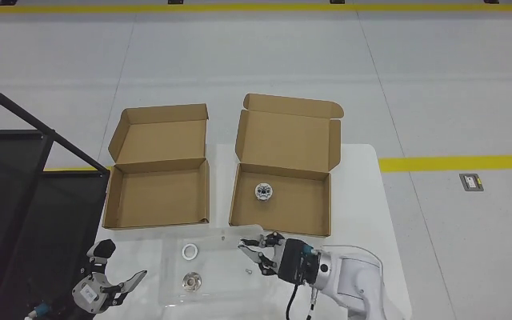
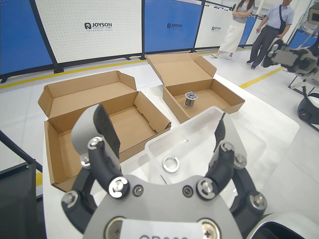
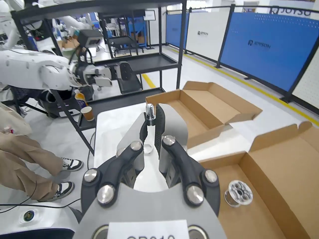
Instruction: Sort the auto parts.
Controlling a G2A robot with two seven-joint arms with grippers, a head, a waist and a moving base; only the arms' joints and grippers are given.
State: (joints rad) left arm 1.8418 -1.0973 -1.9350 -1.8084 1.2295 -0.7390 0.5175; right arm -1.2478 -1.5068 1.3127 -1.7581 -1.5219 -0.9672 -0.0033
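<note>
Pinched a threaded bolt [image 3: 150, 111] in the nearly shut right gripper [image 3: 152, 120], lower centre from above, held the left gripper [image 2: 162, 123] wide open at lower left, ring [image 1: 190, 252] and flanged part [image 1: 191, 281] in the clear tray [image 1: 224, 272], spool-like part [image 1: 263, 191] in the right cardboard box [image 1: 300, 196]

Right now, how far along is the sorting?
Done: one spool-like part sits in the right-hand box. In hand: the right gripper is shut on a bolt. Left: a ring and a metal disc lie in the clear tray; the other box holds no part; the left gripper is open.
</note>
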